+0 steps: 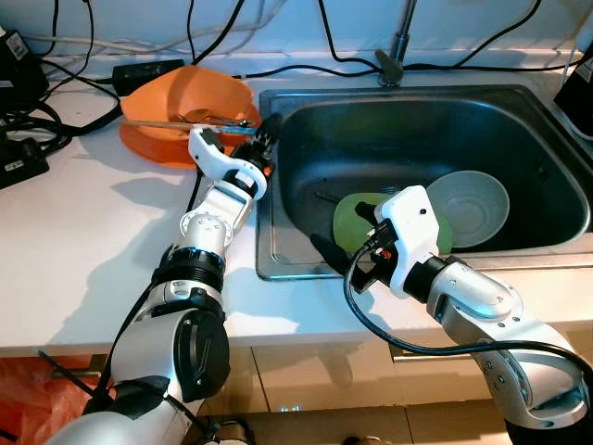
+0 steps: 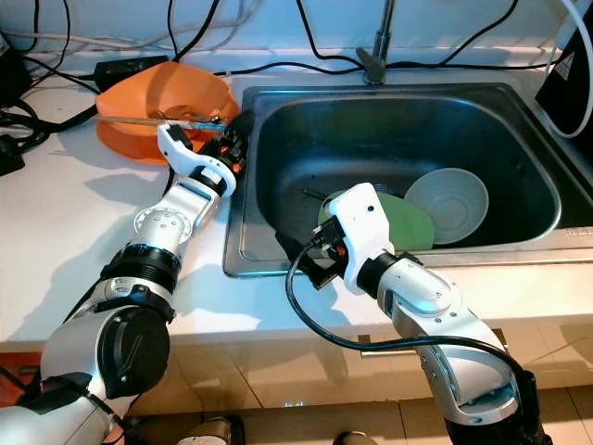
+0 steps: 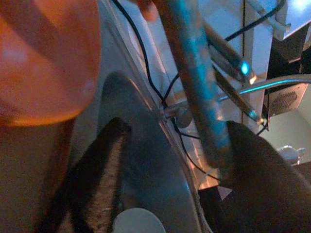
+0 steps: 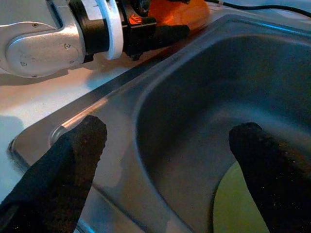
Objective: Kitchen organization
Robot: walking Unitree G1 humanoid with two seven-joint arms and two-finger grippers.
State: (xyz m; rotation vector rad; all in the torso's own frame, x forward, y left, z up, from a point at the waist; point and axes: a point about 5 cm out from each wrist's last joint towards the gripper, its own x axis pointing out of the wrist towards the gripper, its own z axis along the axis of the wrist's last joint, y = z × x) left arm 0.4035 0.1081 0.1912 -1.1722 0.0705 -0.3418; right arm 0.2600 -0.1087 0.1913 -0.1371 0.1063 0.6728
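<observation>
Two claws at the sink, chopsticks over the orange bowl.

On the white table (image 1: 83,241), far left, black cables (image 1: 37,130) lie near the wall. Right of them an orange bowl (image 1: 176,102) sits just beside the sink's left rim, with a pair of chopsticks (image 1: 185,123) lying across it. The left claw (image 1: 262,139) reaches to the bowl's right edge and is clenched on the chopsticks' right end; the wrist view shows a stick against one black finger (image 3: 252,179). The steel sink (image 1: 296,139) holds a green plate (image 1: 357,218) at its near side, partly under the right arm, and a pale bowl (image 1: 473,209) just right of it. The right claw (image 4: 165,141) hangs released, fingers wide apart, over the sink's near-left corner, above the plate's edge. A faucet (image 1: 398,46) stands at the far rim.
</observation>
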